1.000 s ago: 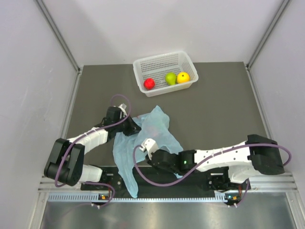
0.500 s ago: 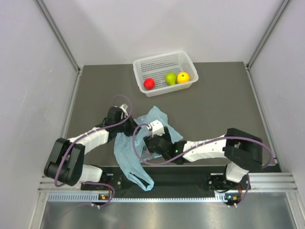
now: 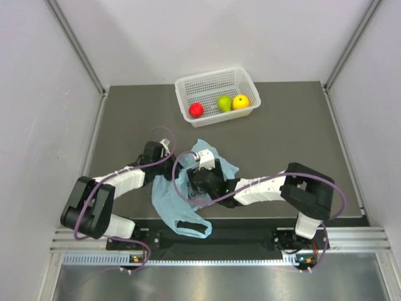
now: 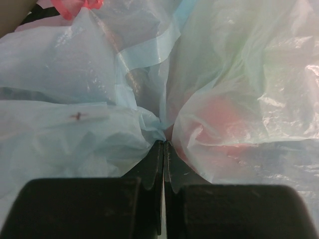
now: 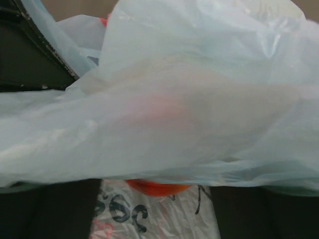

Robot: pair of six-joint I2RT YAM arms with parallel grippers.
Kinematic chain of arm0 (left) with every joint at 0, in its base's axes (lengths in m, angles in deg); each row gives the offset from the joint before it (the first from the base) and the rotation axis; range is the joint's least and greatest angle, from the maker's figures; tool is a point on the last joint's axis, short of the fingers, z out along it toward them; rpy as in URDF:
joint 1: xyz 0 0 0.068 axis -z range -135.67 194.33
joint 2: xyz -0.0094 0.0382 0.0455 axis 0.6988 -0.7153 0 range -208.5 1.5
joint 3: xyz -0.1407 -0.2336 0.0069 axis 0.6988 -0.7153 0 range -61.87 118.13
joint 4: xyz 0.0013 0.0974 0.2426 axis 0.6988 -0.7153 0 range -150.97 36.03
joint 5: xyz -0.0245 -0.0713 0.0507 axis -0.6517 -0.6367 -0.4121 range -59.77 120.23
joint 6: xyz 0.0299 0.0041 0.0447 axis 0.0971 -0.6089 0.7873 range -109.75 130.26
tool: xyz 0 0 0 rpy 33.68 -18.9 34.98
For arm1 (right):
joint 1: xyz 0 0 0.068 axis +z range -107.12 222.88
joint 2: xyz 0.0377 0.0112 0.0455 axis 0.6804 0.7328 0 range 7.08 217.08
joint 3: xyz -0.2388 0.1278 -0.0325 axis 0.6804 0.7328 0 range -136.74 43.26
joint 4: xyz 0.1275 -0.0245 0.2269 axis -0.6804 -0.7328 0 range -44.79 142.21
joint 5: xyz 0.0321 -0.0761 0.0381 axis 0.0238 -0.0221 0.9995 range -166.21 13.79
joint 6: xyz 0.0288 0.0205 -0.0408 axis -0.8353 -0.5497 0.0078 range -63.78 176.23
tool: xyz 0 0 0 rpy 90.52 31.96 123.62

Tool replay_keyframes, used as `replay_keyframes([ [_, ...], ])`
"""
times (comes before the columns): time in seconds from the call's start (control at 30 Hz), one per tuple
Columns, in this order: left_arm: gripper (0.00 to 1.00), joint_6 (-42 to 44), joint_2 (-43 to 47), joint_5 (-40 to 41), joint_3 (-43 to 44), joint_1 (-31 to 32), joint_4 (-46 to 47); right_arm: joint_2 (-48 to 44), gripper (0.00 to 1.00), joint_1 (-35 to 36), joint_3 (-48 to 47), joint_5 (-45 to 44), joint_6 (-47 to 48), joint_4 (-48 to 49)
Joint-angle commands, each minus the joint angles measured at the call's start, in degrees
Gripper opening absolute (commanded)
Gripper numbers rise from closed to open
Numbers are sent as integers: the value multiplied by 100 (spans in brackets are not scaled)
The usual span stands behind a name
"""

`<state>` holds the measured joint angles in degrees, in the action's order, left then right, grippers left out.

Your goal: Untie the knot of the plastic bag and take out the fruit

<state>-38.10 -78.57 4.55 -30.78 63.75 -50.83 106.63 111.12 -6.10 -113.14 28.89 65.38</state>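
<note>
The light-blue plastic bag (image 3: 168,202) lies crumpled between my two arms, one loop handle (image 3: 191,227) open at the near edge. No knot shows. My left gripper (image 3: 166,167) is shut on a fold of the bag (image 4: 75,74), its jaws (image 4: 163,143) pressed together on the film. My right gripper (image 3: 193,188) is pushed into the bag, open, with film (image 5: 199,99) draped over it. An orange-red fruit (image 5: 157,186) sits between its spread fingers (image 5: 50,209), apart from both. A reddish fruit (image 4: 219,119) shows through the film in the left wrist view.
A white perforated basket (image 3: 213,78) at the back holds a red fruit (image 3: 196,110), a green fruit (image 3: 224,103) and a yellow fruit (image 3: 240,101). Dark print (image 5: 119,214) marks the bag's lower layer. Grey walls close both sides.
My right gripper has moved away from the near edge, toward the left gripper and into the bag. The bag has bunched up and its tail has drawn back into a loop. The left gripper keeps its hold.
</note>
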Motion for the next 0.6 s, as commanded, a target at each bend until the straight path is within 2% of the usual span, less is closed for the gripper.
replay_keyframes([
  [0.0,0,-25,-43,-43,160,53,302,65,64,-154,-232,176,-36,361],
  [0.07,0,-7,-35,-26,160,53,293,-110,42,-154,-75,334,43,441],
  [0.1,0,-7,-35,-8,160,53,293,-346,25,-154,14,414,61,484],
  [0.2,0,-7,-70,9,169,53,301,-777,6,-110,391,975,263,511],
  [0.33,0,2,-105,18,222,53,293,-1857,0,-154,884,2669,561,152],
  [0.37,0,-16,-96,27,239,53,310,-2017,0,-154,946,3543,641,-293],
  [0.43,0,-24,-131,27,274,53,328,-2448,0,-163,990,4374,825,-778],
  [0.47,0,-33,-140,36,283,53,345,-2571,0,-163,1042,5231,913,-1172],
  [0.53,0,-60,-201,18,301,53,398,-2912,0,-102,1008,5852,1106,-1719],
  [0.57,0,-68,-219,27,318,53,416,-3019,0,-66,973,6464,1220,-2087],
])
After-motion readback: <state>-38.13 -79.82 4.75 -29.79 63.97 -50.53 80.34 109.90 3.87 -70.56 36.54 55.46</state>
